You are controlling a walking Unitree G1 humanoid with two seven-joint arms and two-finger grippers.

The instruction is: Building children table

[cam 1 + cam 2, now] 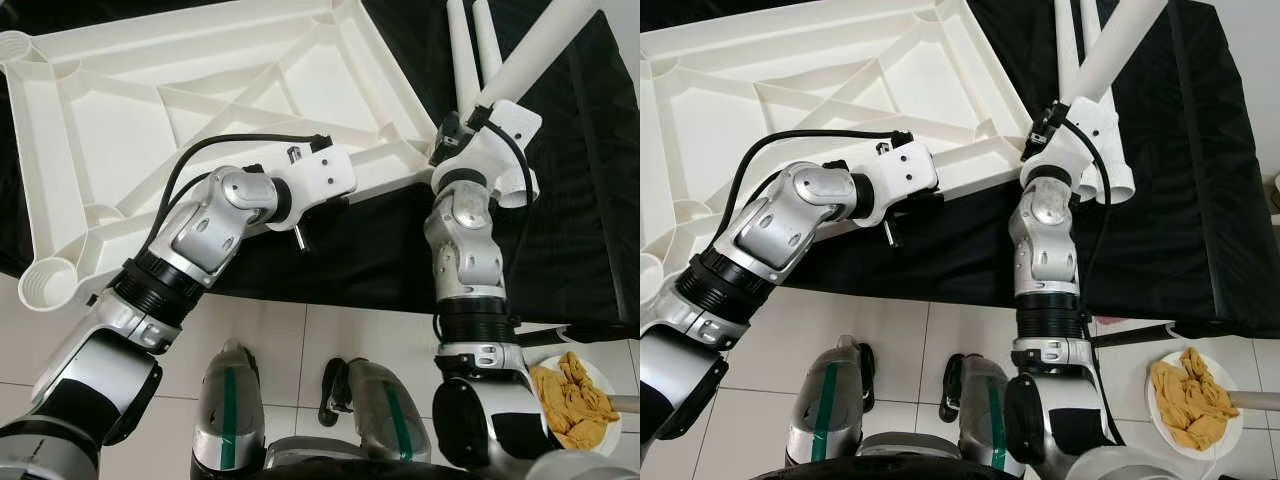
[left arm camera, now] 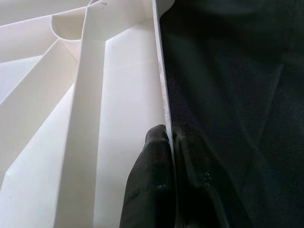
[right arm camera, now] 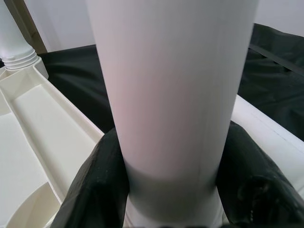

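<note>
Tabletop (image 1: pixel 200 110): one; legs: four, one leg (image 3: pixel 171 95) in right gripper (image 3: pixel 173 190).

The white plastic tabletop (image 1: pixel 210 110) lies upside down on a black cloth, its ribbed underside up, with diagonal braces and round leg sockets at the corners. It takes up the scene from 9 to 12 o'clock. A white tubular leg (image 1: pixel 535 50) slants upward at 1 o'clock. 2 more white legs (image 1: pixel 470 50) lie side by side just beside it, toward 12.
</note>
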